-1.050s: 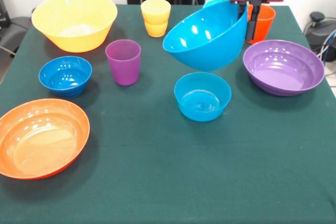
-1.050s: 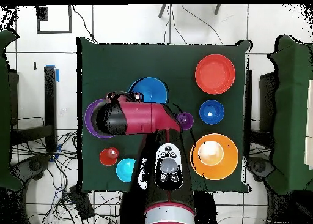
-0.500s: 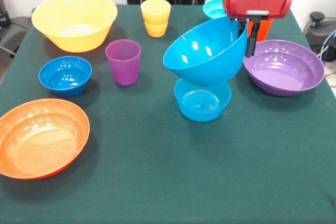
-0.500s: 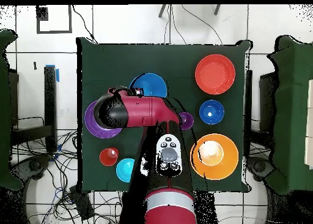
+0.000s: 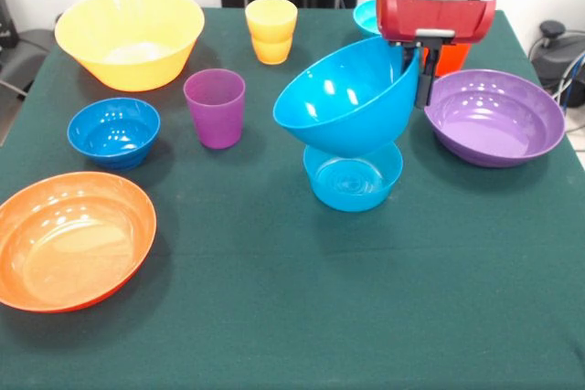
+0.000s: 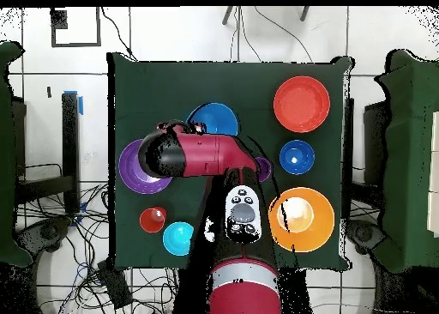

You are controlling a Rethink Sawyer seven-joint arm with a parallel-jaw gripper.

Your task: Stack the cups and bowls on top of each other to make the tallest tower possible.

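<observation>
Task is barely begun, judging by the layout: no tower standing yet, every piece sits single on the green-clothed table (image 5: pixel 274 317) except one. The robot's hand (image 5: pixel 416 66) is clamped on the rim of a large glossy mid-blue plastic bowl (image 5: pixel 347 98), held tilted w/ its mouth facing up and left, hanging just above a smaller mid-blue plastic bowl (image 5: pixel 352 171); can't tell if the two touch. Looks like the first stacking step, approx. at the lowering stage.

Left to do, by my read: seat that bowl, then add everything else.

Still loose and apart from each other:
- large yellow plastic bowl (image 5: pixel 130 36), far left
- small dark blue bowl (image 5: pixel 113 131), just below it
- wide orange bowl (image 5: pixel 73 239), near left corner
- wide purple bowl (image 5: pixel 494 116), right, just beside the hand
- small cyan bowl (image 5: pixel 367 14), mostly hidden behind the arm
- purple translucent tumbler (image 5: pixel 215 107), upright, mid-table
- yellow tumbler (image 5: pixel 271 30), upright, far centre
- orange tumbler (image 5: pixel 457 43), partly hidden behind the hand

Contents: all bowls and cups whose insides show look empty; cyan bowl and orange tumbler can't be checked.
</observation>
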